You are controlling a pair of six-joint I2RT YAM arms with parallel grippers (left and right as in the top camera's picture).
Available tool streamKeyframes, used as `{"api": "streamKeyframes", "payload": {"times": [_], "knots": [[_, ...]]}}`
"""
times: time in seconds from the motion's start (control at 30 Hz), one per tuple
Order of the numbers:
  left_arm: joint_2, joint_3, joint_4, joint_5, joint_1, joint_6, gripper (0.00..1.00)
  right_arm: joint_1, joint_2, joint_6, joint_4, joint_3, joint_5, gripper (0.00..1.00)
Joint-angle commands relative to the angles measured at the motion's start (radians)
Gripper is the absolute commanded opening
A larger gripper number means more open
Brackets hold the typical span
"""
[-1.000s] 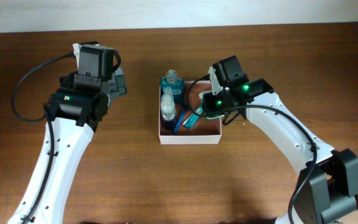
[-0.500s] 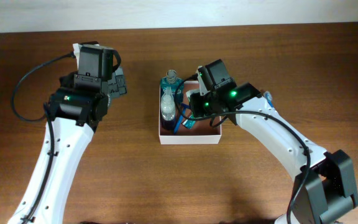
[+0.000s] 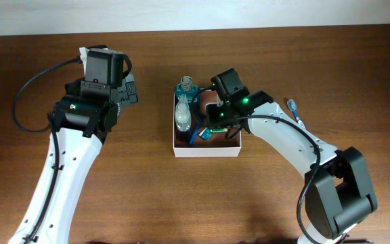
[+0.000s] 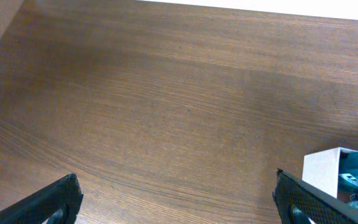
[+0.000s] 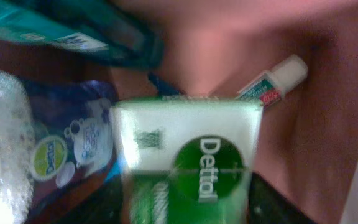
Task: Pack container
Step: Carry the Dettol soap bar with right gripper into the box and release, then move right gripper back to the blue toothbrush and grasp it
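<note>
Pincers: left pincer (image 4: 176,190) wide apart over table (image 4: 166,93); right pincer (image 5: 185,208) straddles Dettol box (image 5: 191,155) over container (image 3: 207,151), clamped or not unclear

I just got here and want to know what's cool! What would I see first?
A bright green Dettol pack fills the right wrist view, between the right gripper's fingers, over the white box mid-table. The box has a clear bottle and a small tube inside. The left gripper hangs open over bare wood, left of the box.
</note>
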Motion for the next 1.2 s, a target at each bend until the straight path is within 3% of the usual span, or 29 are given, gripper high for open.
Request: {"api": "streamKeyframes", "payload": {"times": [0.0,0.07,0.33,0.73,1.03,1.17], "knots": [[0.005,0.009,0.003,-0.014,0.003,0.004,0.99,0.005,0.002,0.013,0.023,-0.002,0.01,0.7],[0.005,0.009,0.003,-0.014,0.003,0.005,0.99,0.002,0.001,0.002,0.031,0.004,-0.018,0.77],[0.005,0.009,0.003,-0.014,0.003,0.005,0.99,-0.04,-0.064,-0.121,-0.063,0.095,-0.053,0.87],[0.005,0.009,0.003,-0.014,0.003,0.005,0.99,-0.315,-0.161,-0.217,-0.359,0.126,0.201,0.97],[0.005,0.009,0.003,-0.014,0.003,0.005,0.99,-0.546,-0.122,-0.314,-0.257,0.016,0.198,1.0],[0.005,0.009,0.002,-0.014,0.003,0.005,0.99,-0.58,-0.111,-0.342,-0.183,-0.049,0.187,0.99]]}}
